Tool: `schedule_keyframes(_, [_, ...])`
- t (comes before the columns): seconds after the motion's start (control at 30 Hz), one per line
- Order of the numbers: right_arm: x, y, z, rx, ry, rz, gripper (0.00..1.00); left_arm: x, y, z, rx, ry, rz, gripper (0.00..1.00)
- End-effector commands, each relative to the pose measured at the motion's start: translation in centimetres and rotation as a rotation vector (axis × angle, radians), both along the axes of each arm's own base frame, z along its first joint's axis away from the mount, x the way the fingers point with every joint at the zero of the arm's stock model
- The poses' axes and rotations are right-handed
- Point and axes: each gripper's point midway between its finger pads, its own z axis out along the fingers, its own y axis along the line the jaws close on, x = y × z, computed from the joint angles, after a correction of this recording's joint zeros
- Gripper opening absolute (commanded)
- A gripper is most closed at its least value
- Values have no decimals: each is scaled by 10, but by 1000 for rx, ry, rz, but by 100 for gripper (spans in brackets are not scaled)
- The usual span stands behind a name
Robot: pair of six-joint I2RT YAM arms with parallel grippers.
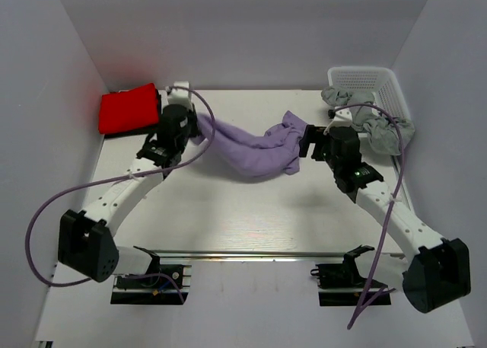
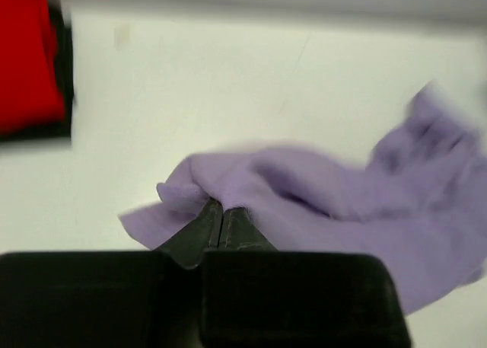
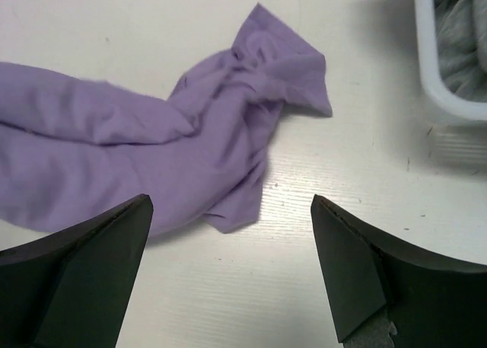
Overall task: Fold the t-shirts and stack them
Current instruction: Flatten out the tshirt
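From above, the lavender t-shirt [image 1: 255,154] lies bunched into a long rope across the far middle of the bench [image 1: 251,218], sagging toward the centre of the frame. My left fingers [image 1: 195,129] are at its left end and my right fingers [image 1: 310,146] are at its right end. The red t-shirt [image 1: 128,109] sits as a compact folded block in the upper left corner, well apart from the lavender one; I take it as the base of the stack. A white basket [image 1: 365,78] stands in the upper right with grey cloth [image 1: 380,123] spilling over its rim.

In my left wrist view, which is somewhat blurred, the fingers are clenched on a fold of the lavender t-shirt, and the cloth bulges over the tips at lower centre. I judge that this grip anchors one end so the shirt can be drawn out. The red t-shirt shows at the upper left.

In my right wrist view, the fingers stand wide apart with nothing between them, only bare bench. The shirt's crumpled end lies above them, from upper centre to the left edge. The basket's corner is at the upper right. I judge that I need a clean corner here; the twisted layers could make me pinch several at once.
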Motion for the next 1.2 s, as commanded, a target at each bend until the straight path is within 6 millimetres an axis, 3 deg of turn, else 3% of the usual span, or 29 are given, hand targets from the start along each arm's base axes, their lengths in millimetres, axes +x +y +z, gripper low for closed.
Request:
schedule_keyframes(0.0, [11,10,7,-1,23,26,90,-19,27,-85,34,206,159,0])
schedule_keyframes(0.03, [13,11,9,-1,35,31,90,-22,28,-96,40,236,164,0])
schedule_keyframes(0.07, [16,14,-4,-17,69,37,90,-26,35,-110,50,274,209,0])
schedule_keyframes(0.17, [23,21,-19,-26,111,57,90,-30,41,-119,80,310,228,0])
schedule_keyframes(0.27, [28,29,-28,-30,134,97,89,-31,42,-121,79,317,241,0])
schedule_keyframes(0.3, [31,32,-38,-46,151,110,89,-33,45,-130,94,334,250,0])
schedule_keyframes(0.43, [42,35,-57,-72,192,113,80,-37,48,-142,105,357,263,0])
schedule_keyframes(0.57, [63,51,-62,-38,160,144,80,-38,52,-145,124,367,284,0])
schedule_keyframes(0.6, [71,58,-56,-20,127,163,80,-38,52,-145,124,367,284,0])
schedule_keyframes(0.63, [79,63,-67,-23,153,164,80,-39,55,-147,133,373,292,0])
schedule_keyframes(0.7, [86,68,-67,-18,177,168,75,-42,56,-147,133,372,292,0])
schedule_keyframes(0.73, [92,71,-82,-18,217,166,74,-42,57,-146,136,369,300,0])
schedule_keyframes(0.8, [95,78,-85,-4,241,177,65,-44,58,-145,134,367,300,0])
schedule_keyframes(0.83, [95,79,-100,5,276,169,63,-42,58,-144,128,358,300,0])
schedule_keyframes(0.93, [96,84,-107,19,290,184,31,-41,57,-142,123,350,300,0])
schedule_keyframes(0.97, [97,83,-106,18,284,178,4,-41,57,-142,123,350,300,0])
schedule_keyframes(1.03, [102,83,-95,25,244,177,0,-39,58,-135,127,332,304,0])
schedule_keyframes(1.13, [109,85,-51,39,110,193,0,-36,59,-121,121,301,311,0])
schedule_keyframes(1.17, [108,84,-22,49,41,199,0,-37,60,-114,111,286,310,0])
